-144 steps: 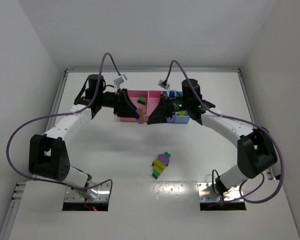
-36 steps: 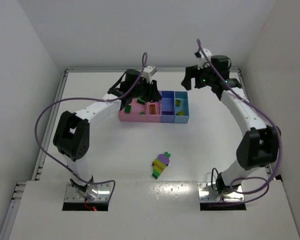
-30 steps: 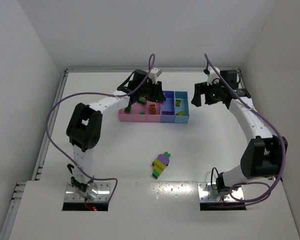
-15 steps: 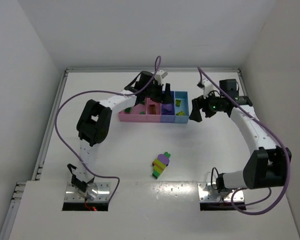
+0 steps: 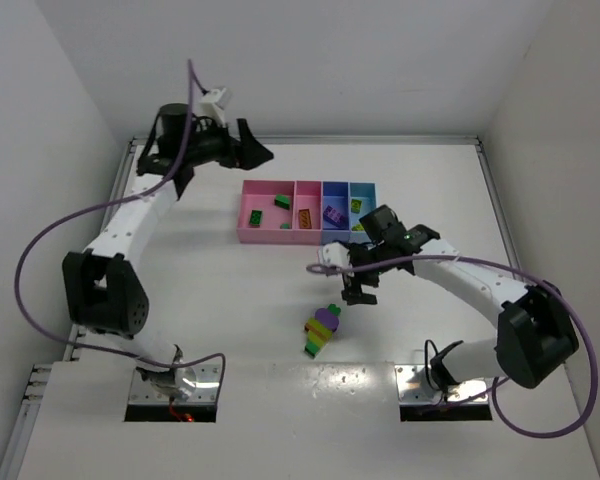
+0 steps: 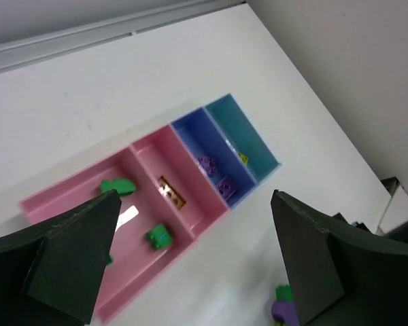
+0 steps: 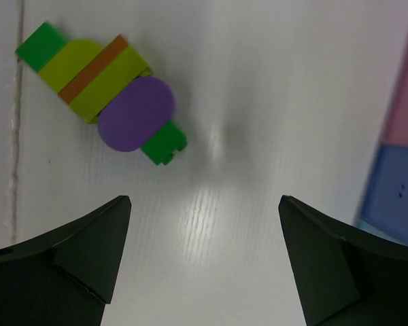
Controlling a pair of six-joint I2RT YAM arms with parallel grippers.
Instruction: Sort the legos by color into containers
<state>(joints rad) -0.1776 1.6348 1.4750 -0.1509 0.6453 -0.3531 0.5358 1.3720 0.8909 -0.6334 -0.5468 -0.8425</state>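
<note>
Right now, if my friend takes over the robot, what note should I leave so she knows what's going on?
Left hand: open, empty, up at the far left, away from the bins.
Right hand: open, empty, hovering beside the clump, not touching it.
Done: green legos in the wide pink bin, an orange one in the narrow pink bin, purple ones in the blue bin, a yellow-green one in the light blue bin.
Left: the clump of green, yellow-green, orange and purple bricks lies on the table in front of the bins. It likely needs pulling apart, then sorting.
</note>
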